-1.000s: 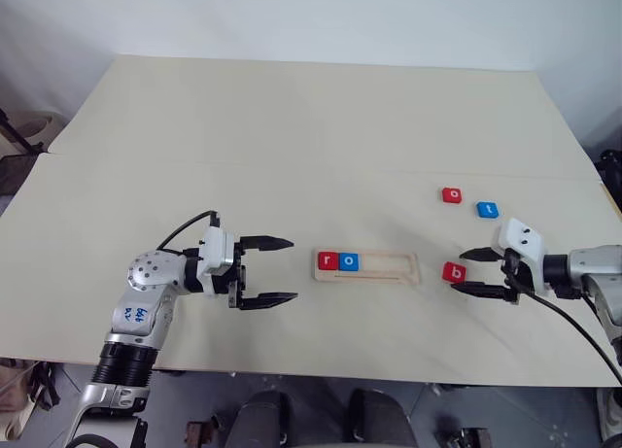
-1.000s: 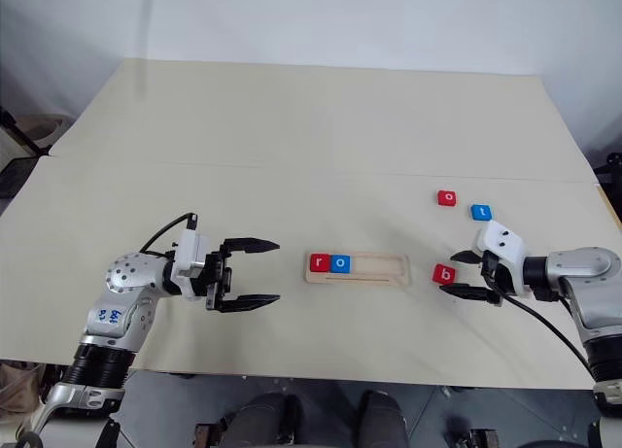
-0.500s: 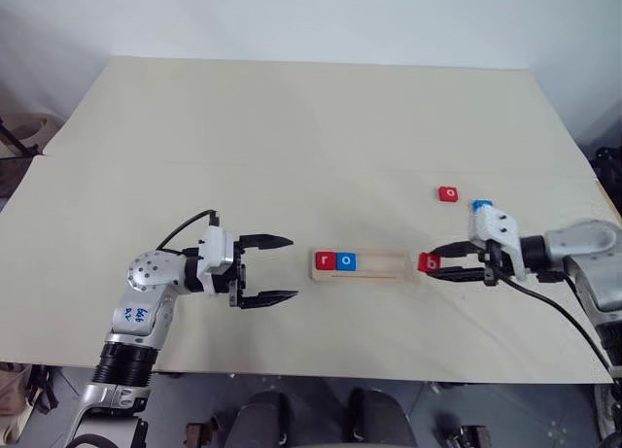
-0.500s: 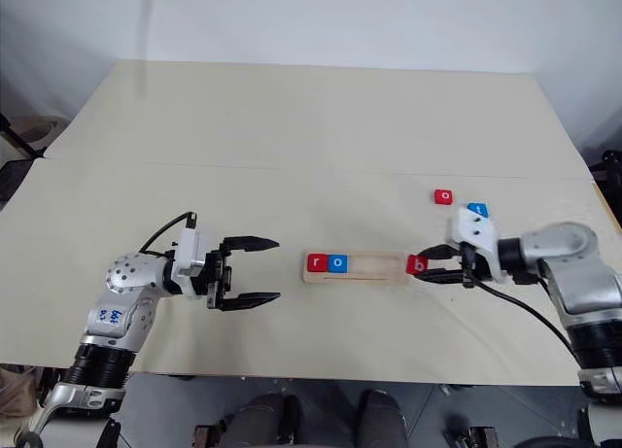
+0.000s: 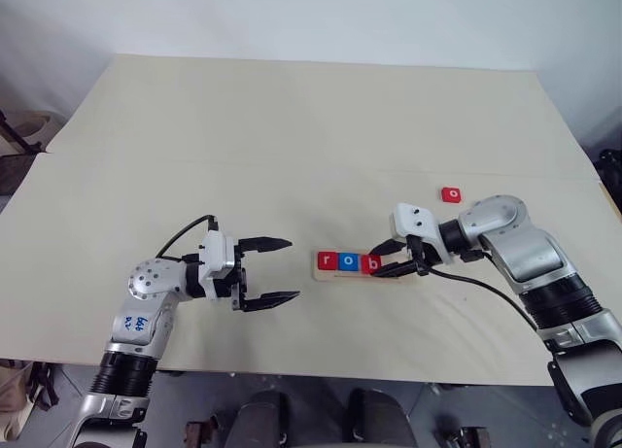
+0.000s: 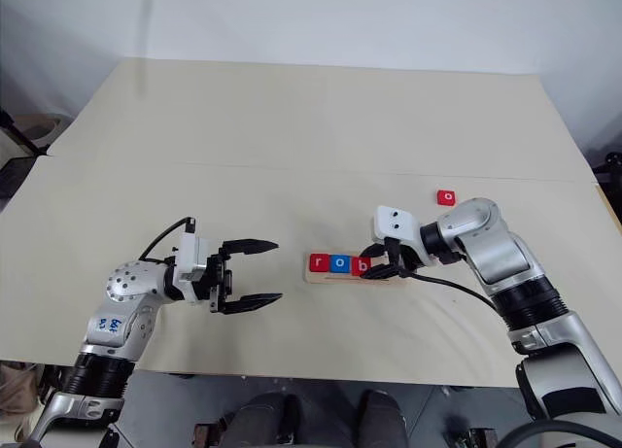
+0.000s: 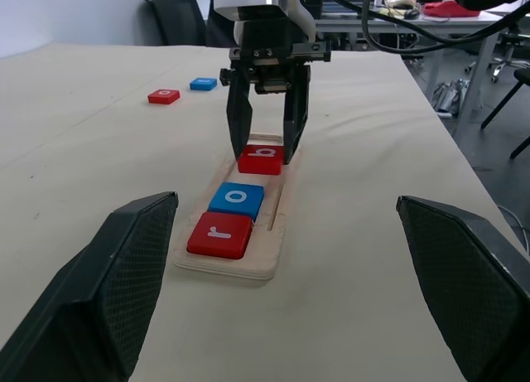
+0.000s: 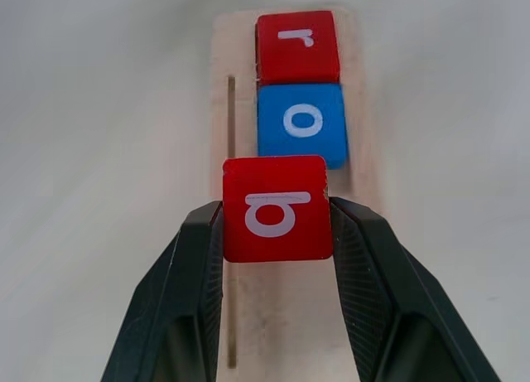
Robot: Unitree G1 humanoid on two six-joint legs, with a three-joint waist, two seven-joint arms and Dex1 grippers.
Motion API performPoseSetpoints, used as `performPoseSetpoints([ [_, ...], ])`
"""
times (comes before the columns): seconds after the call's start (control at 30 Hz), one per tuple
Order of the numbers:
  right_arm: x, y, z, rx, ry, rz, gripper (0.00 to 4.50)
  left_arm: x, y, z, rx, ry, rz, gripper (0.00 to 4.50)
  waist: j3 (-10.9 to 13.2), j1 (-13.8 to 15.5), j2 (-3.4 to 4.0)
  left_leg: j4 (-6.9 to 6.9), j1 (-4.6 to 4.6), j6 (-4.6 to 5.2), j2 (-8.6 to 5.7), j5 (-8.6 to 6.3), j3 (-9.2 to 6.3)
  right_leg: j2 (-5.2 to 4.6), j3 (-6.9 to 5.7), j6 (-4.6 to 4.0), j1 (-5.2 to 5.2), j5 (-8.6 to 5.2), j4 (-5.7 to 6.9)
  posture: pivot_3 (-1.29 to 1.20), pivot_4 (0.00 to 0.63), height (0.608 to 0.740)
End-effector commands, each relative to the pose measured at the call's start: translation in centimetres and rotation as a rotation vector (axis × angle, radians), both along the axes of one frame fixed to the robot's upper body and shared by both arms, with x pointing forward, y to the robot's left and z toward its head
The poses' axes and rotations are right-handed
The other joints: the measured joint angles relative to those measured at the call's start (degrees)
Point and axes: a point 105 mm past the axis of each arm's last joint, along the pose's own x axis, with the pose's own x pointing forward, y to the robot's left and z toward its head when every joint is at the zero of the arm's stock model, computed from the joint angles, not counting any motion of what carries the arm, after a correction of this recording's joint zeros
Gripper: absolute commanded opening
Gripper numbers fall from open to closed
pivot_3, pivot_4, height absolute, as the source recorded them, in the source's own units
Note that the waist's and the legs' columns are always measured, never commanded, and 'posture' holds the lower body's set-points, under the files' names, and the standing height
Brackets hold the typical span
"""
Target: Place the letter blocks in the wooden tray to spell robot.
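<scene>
light: bright, even, diffuse | shadows: soft, faint | glare: none | focus: sharp, wrist-view foreground slightly soft

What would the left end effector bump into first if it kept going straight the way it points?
Probably the wooden tray, at the end where the red r block sits. The left end effector points along the table toward it with bare table between, though its height is unclear.

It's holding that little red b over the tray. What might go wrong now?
Three things, I'd guess. The right pincer holds the red b block only by its side edges, so it might slip or twist. It hangs close to the right of the blue o block in the wooden tray; lowered too near, it could land on that block's edge or shove it. The tray itself lies loose on the table and might shift if bumped.
</scene>
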Motion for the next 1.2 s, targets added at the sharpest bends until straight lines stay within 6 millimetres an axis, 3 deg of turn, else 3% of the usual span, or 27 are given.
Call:
performPoseSetpoints([
  [0.03,0.4,0.2,0.8,-0.002,-0.041,0.021,1.46,-0.4,0.2,0.7,-0.008,-0.043,0.01,4.5,0.0,0.02,0.0,0.01,0.0,0.0,0.0,0.0,0.0,0.0,0.0,0.0,0.0,0.0,0.0,0.0,0.15,0.74],
  [0.47,1.5,0.3,0.5,-0.013,-0.056,0.009,1.46,-0.5,0.3,0.7,-0.013,-0.045,0.031,4.5,0.0,-0.02,0.01,-0.02,0.0,0.0,-0.01,0.0,0.01,0.0,0.01,0.0,-0.01,0.0,0.0,0.0,0.15,0.74],
  [0.77,0.5,-0.1,2.7,0.079,-0.063,0.008,4.48,-0.4,0.2,0.6,-0.018,-0.043,0.027,4.5,0.01,0.08,0.01,-0.02,0.0,0.0,0.01,0.0,0.0,0.0,0.01,0.0,-0.02,0.0,0.0,0.0,0.15,0.74],
  [0.93,-0.1,-1.8,2.7,0.079,-0.063,-0.041,4.48,-0.2,0.1,0.5,-0.019,-0.041,0.02,4.5,0.01,0.18,0.01,-0.02,0.0,0.0,-0.02,0.0,-0.02,-0.01,0.0,0.0,0.01,0.0,0.0,0.0,0.15,0.74],
  [1.03,-0.2,-3.1,1.6,0.048,-0.063,-0.092,3.84,-0.1,0.0,0.4,-0.019,-0.04,0.013,4.5,0.0,0.09,0.01,-0.04,0.0,0.0,-0.07,0.0,0.01,-0.01,0.0,0.0,0.0,0.0,-0.01,0.0,0.15,0.74],
  [1.2,0.2,-2.9,0.1,0.029,-0.07,-0.124,2.08,0.2,-0.2,0.5,-0.019,-0.041,0.004,4.5,0.01,-0.02,0.01,-0.06,0.01,0.0,-0.08,0.0,0.05,0.0,0.02,0.0,-0.02,0.0,0.0,0.0,0.15,0.74],
])
